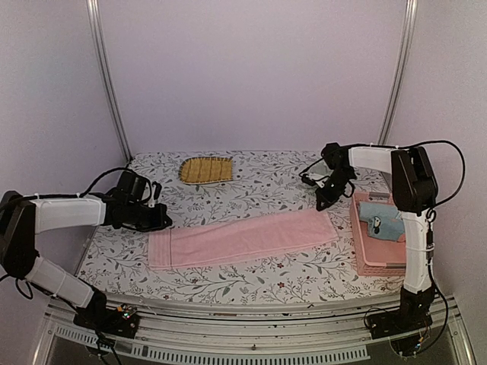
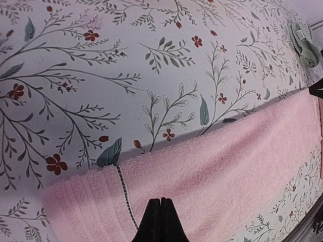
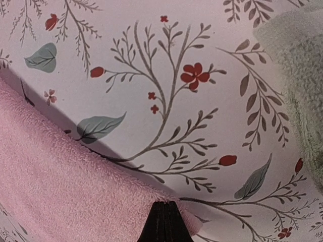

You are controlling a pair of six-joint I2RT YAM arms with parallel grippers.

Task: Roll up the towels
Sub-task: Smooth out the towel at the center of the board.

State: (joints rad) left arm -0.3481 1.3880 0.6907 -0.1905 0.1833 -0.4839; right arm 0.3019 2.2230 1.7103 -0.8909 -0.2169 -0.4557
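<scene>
The pink towel (image 1: 243,237) lies folded into a long strip across the middle of the flowered table cover. My left gripper (image 1: 163,222) sits at its left end. In the left wrist view that gripper (image 2: 160,200) is shut, tips just above the pink towel (image 2: 227,166) just right of the stitched hem. My right gripper (image 1: 321,204) is at the far right corner. There the gripper (image 3: 165,203) is shut on the edge of the pink towel (image 3: 50,186), whose corner curls beside it. A pale green towel (image 3: 298,70) lies just beyond. A light blue towel (image 1: 379,222) rests on the tray.
A pink tray (image 1: 380,262) sits at the right edge, beside the right arm. A yellow-brown ribbed mat (image 1: 205,169) lies at the back of the table. The green towel (image 2: 304,44) shows at the far end in the left wrist view. Pale lavender walls close in the sides and back.
</scene>
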